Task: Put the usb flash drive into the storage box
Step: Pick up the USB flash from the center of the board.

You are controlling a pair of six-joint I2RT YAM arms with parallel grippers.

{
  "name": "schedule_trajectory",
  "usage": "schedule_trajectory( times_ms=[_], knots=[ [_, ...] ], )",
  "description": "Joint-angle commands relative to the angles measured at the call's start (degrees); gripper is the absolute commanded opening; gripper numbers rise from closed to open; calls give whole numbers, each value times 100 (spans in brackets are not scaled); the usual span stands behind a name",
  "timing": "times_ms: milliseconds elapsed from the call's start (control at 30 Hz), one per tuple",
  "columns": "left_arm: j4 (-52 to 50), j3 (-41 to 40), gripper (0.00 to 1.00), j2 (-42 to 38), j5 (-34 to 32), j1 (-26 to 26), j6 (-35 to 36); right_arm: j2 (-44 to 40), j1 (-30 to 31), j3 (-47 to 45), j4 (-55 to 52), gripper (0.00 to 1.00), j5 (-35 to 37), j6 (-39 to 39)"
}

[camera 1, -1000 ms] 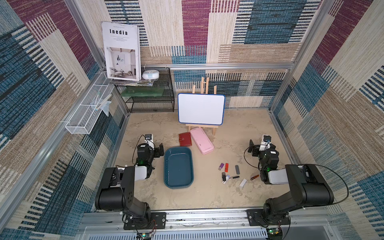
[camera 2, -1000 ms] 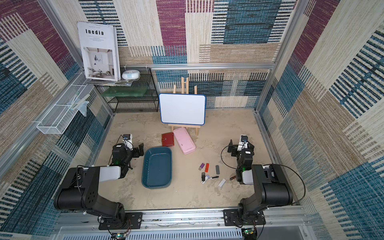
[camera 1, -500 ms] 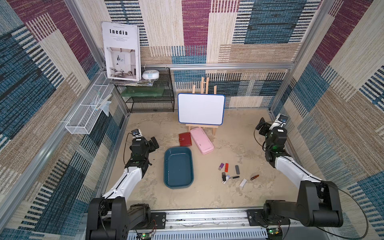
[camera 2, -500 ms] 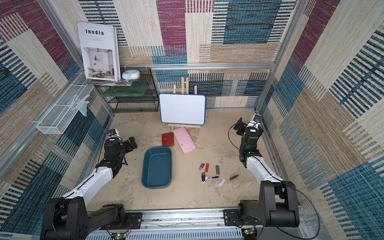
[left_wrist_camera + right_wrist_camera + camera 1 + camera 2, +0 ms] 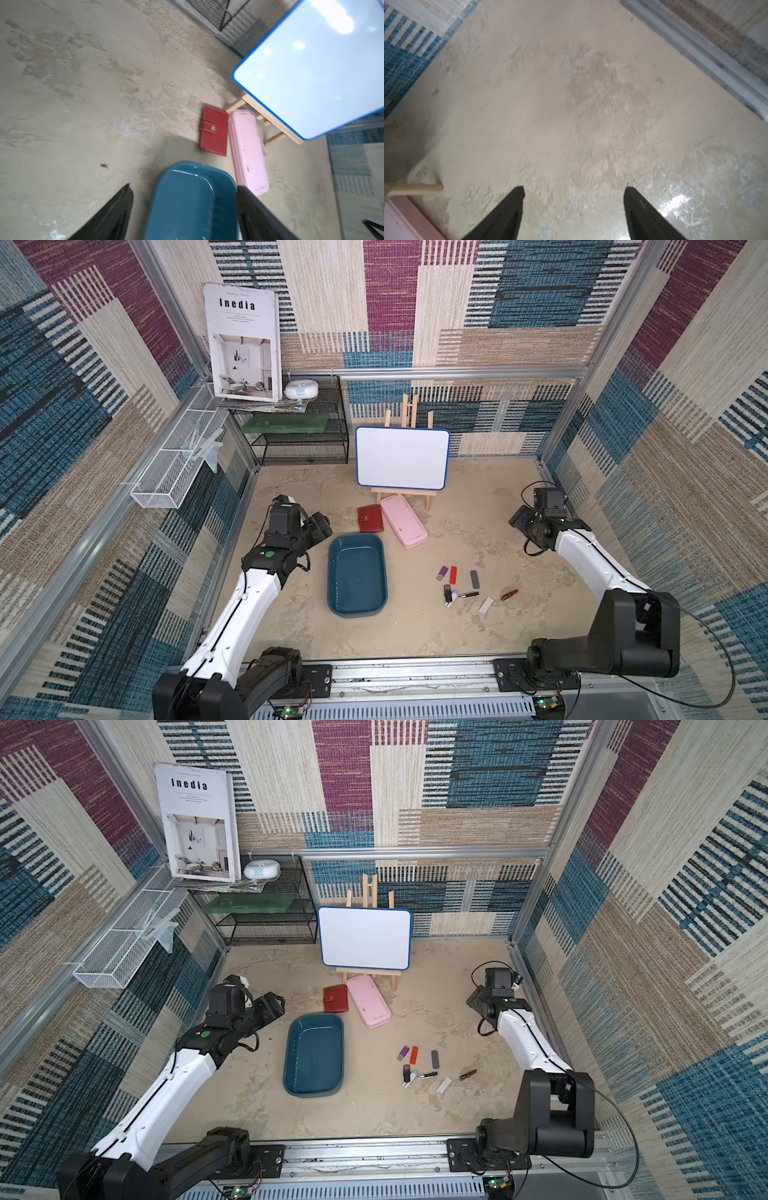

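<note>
Hovering at ten o'clock from the storage box (image 5: pixel 356 572), the left gripper (image 5: pixel 322 526) holds its jaws wide with nothing between them. In the left wrist view the box's teal rim shows beyond the black fingertips (image 5: pixel 124 193). Small usb flash drives (image 5: pixel 475 579) lie scattered on the sandy floor (image 5: pixel 415 626) at the box's three to four o'clock, outside it and well apart from both arms. A red wallet (image 5: pixel 370 519) sits at the box's twelve o'clock, just beside a pink case (image 5: pixel 404 521) at one o'clock. The right gripper (image 5: pixel 574 187), at two o'clock near the side wall, also stands wide over bare floor, gripping nothing.
</note>
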Motion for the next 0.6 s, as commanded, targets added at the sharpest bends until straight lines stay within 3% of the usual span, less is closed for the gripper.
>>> schedule_trajectory(
  times_ms=[0, 133, 400, 567],
  knots=[
    [-1164, 276, 82, -311, 784, -70, 123, -194, 10, -231, -898, 77, -877, 19],
    [-1825, 380, 82, -784, 1184, -77, 548, -450, 40, -626, -1329, 71, -1329, 65],
    [-2515, 227, 83, -1636, 357, -62, 1202, -569, 163, -898, -2166, 66, -1212, 25],
    [-2470, 151, 83, -1806, 496, -61, 1191, -528, 322, -1052, -2262, 66, -1154, 165]
  ],
)
